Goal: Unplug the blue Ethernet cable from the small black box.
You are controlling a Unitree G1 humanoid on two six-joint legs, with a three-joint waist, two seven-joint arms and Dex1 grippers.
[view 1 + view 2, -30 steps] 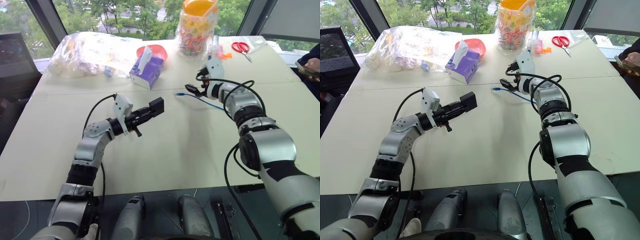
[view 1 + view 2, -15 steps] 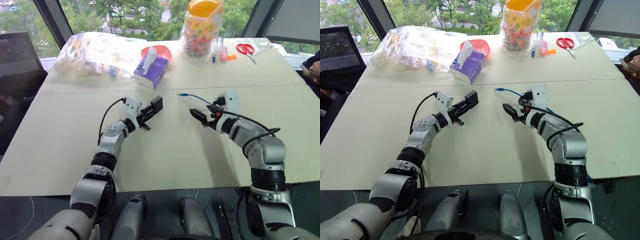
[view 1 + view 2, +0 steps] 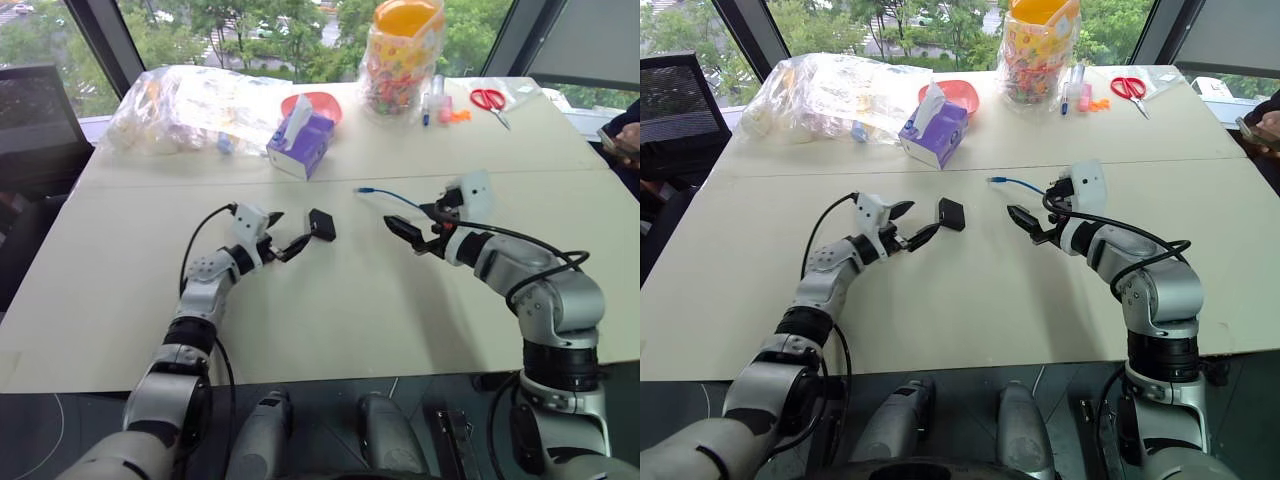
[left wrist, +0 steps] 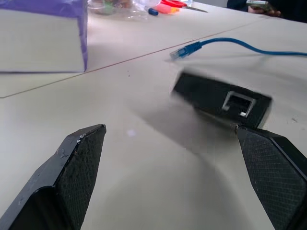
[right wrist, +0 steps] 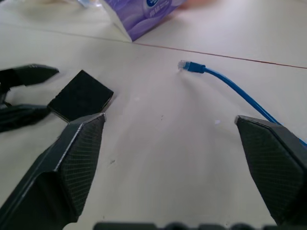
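Observation:
The small black box [image 3: 321, 224] sits just past my left gripper [image 3: 283, 233], whose fingers stand wide open and hold nothing. In the left wrist view the box [image 4: 218, 98] shows an empty port on its near side. The blue Ethernet cable [image 3: 395, 197] lies on the table, unplugged, with its free plug [image 4: 184, 49] a short way beyond the box. From the plug the cable runs back past my right gripper [image 3: 408, 232], which hovers open and empty to the right of the box. The right wrist view shows the box [image 5: 80, 95] and the plug [image 5: 189, 66] well apart.
A purple tissue box [image 3: 299, 142] stands behind the box. Farther back are a clear plastic bag [image 3: 190, 100], a red bowl [image 3: 318, 101], a jar of sweets [image 3: 402, 50], pens [image 3: 432, 105] and red scissors [image 3: 487, 98]. A person's hand [image 3: 622, 135] holds a phone at the right edge.
My left gripper has opened and let go of the black box, and the hand has sunk toward the table. The right gripper stays open. The head view has shifted.

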